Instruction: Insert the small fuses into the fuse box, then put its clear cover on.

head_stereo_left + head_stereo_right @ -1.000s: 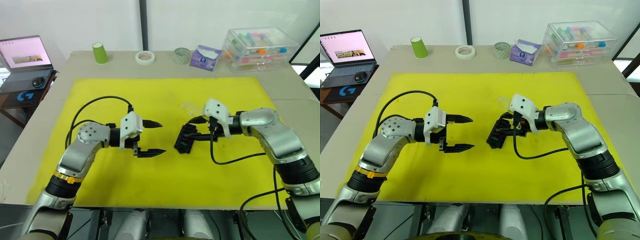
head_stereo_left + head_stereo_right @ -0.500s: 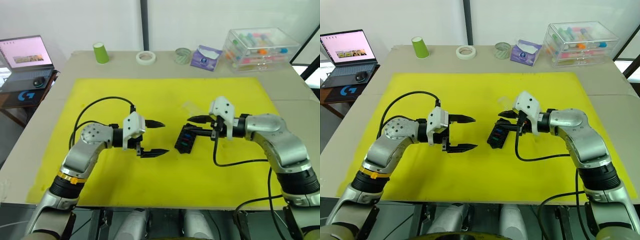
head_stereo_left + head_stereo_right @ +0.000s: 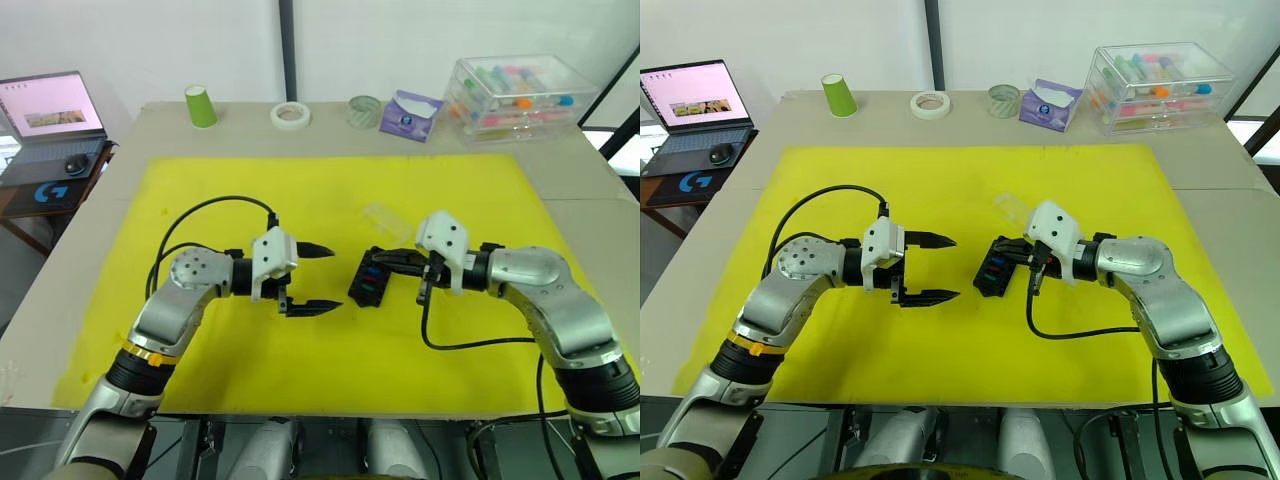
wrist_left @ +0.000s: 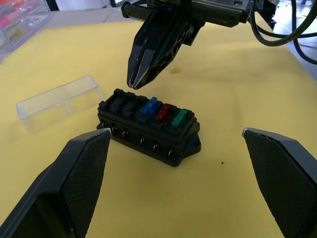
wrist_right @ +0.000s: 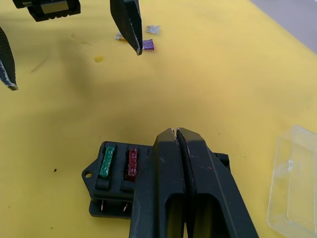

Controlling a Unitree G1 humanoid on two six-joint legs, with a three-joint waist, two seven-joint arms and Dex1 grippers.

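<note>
Since a second ago, the right gripper (image 4: 143,69) has closed above the fuse box; its two black fingers now press together, holding nothing visible, tips poised just above the box's empty slots. The left gripper (image 3: 312,277) has edged a little closer to the box and hangs spread wide and empty beside it.

The fuse box (image 4: 148,126), a black block, sits on the yellow mat (image 3: 300,180) between the two grippers. Three fuses stand seated in a row at one end: blue (image 4: 149,106), red (image 4: 163,111) and green (image 4: 179,118). The remaining slots look empty. A few loose fuses (image 5: 143,39), one purple, lie on the mat well apart from the box, beyond the left gripper. The clear cover (image 4: 58,101) lies on the mat just beside the box.

Judging from this, roughly half the fuses are placed; the closed right fingers may have just pressed one home. More fuses need fetching before the cover goes on.
</note>
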